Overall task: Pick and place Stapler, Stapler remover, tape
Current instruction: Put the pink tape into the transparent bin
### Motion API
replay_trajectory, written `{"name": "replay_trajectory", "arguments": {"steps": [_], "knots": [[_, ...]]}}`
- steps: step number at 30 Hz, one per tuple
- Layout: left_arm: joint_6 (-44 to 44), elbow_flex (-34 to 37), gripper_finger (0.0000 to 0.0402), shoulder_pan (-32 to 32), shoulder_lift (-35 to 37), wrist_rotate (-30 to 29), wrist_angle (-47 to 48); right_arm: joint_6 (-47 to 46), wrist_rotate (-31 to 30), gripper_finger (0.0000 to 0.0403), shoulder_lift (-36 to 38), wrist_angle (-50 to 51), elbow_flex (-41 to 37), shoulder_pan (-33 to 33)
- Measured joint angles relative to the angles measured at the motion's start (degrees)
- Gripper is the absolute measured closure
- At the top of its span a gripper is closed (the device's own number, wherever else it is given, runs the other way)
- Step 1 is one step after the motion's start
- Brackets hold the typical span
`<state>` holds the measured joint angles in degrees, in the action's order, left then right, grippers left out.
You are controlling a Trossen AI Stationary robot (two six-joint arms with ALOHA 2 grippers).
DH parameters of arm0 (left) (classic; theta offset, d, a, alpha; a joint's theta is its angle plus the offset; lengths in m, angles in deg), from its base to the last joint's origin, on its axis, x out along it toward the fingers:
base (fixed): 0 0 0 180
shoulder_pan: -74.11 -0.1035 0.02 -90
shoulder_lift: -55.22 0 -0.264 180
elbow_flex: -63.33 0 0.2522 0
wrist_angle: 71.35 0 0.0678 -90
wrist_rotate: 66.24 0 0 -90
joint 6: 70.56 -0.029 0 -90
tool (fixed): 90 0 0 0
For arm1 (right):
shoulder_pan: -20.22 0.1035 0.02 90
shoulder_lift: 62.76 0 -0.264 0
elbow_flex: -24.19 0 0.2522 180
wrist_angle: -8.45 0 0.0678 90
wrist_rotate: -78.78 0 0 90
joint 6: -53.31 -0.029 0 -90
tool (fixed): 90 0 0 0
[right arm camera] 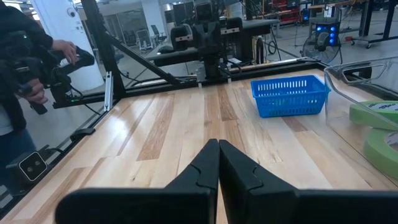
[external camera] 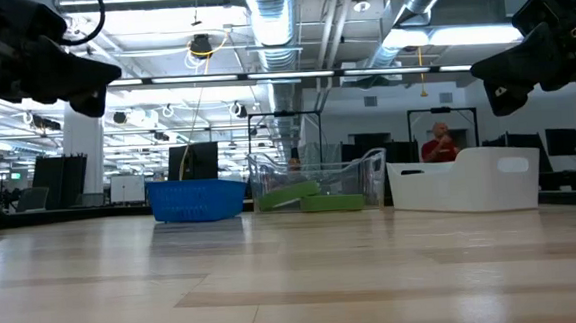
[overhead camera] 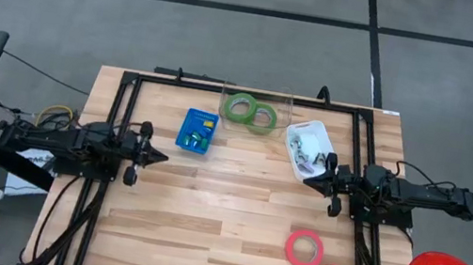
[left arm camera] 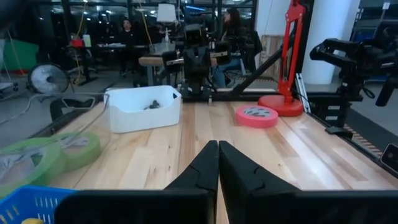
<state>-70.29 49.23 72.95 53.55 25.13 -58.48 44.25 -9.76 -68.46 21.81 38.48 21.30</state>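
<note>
High view: pink tape roll (overhead camera: 304,249), light and stiff, is best gripped across its rim near the bench's front edge; left gripper (overhead camera: 159,156) and right gripper (overhead camera: 310,179) are closed, empty.

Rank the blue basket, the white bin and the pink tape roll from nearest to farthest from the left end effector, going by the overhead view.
From the left end effector, shut, at the table's left:
1. Blue basket, just beyond it, left of centre.
2. White bin, across the table by the right arm.
3. Pink tape roll, toward the front right corner.
</note>
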Motion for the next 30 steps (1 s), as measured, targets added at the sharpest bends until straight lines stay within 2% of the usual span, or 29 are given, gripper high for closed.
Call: {"name": "replay_trajectory", "arguments": {"steps": [30], "knots": [[0.0,0.0,0.0398,0.0,1.7,0.0,-0.5,0.0,0.0,0.0403,0.0,0.0,0.0,0.0]]}}
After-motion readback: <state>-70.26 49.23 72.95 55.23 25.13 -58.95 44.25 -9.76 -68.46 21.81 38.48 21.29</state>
